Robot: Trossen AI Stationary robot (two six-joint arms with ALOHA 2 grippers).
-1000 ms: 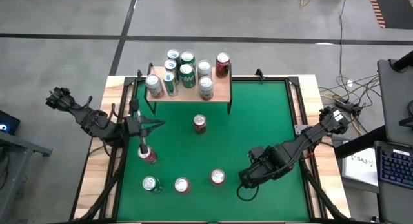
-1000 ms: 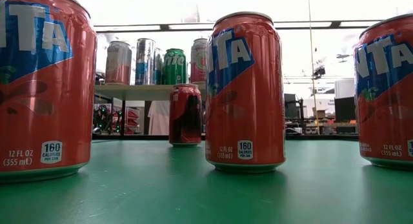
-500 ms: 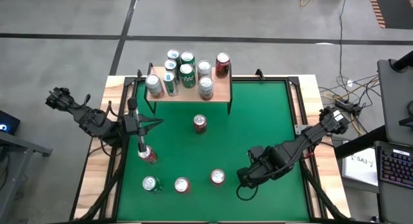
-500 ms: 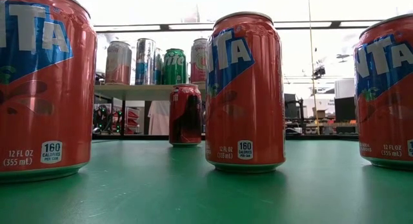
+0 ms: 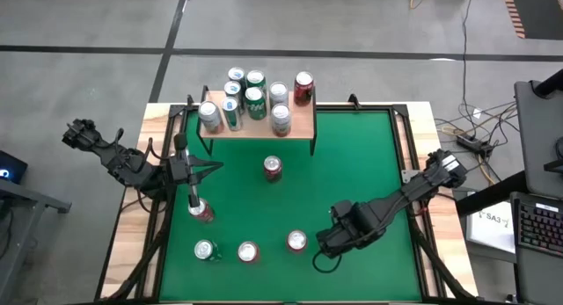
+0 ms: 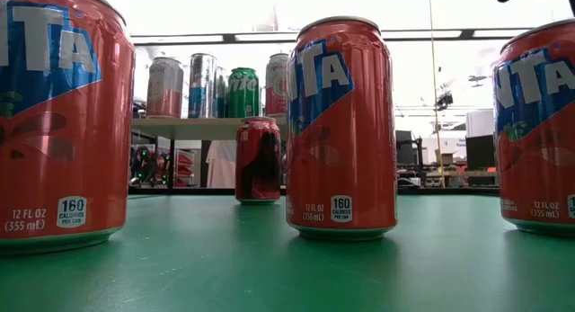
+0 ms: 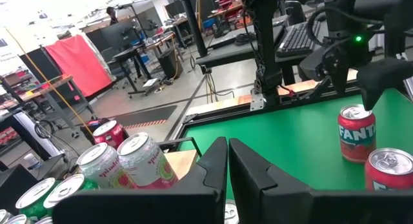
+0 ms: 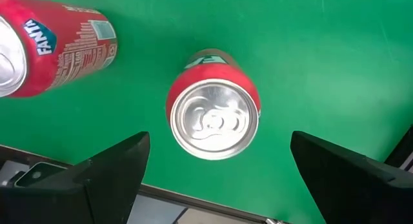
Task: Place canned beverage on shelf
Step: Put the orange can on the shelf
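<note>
We see the right tool (image 5: pixel 324 245) low over the green table (image 5: pixel 369 156), near the front edge, right of the middle. Its two fingers (image 8: pixel 106 169) stand spread wide, with nothing between them but open air above an upright red soda can (image 8: pixel 213 112). From the right wrist view we look straight down on that can's silver top, centred between the fingers, which do not touch it. In the high view the same can (image 5: pixel 296 242) is hidden under the tool.

Three more cans (image 5: pixel 248 251) stand in a row with it along the front edge, toward the front left corner. A dark red can (image 5: pixel 273 168) stands alone near the middle of the table, in front of the shelf.

The shelf (image 5: pixel 299 123), a light-wood board on thin black legs, stands at the back edge, left of centre. It carries a cluster of upright cans (image 5: pixel 255 98), silver, green and red.

The left tool (image 5: pixel 186 171) waits over the left edge of the table, its fingers (image 7: pixel 258 172) pressed together and holding nothing. Another red can (image 5: pixel 203 211) stands just in front of it.

From the low view we see three of the front cans (image 6: pixel 343 128) large and close, with the shelf (image 6: pixel 193 126) and its cans behind them.
</note>
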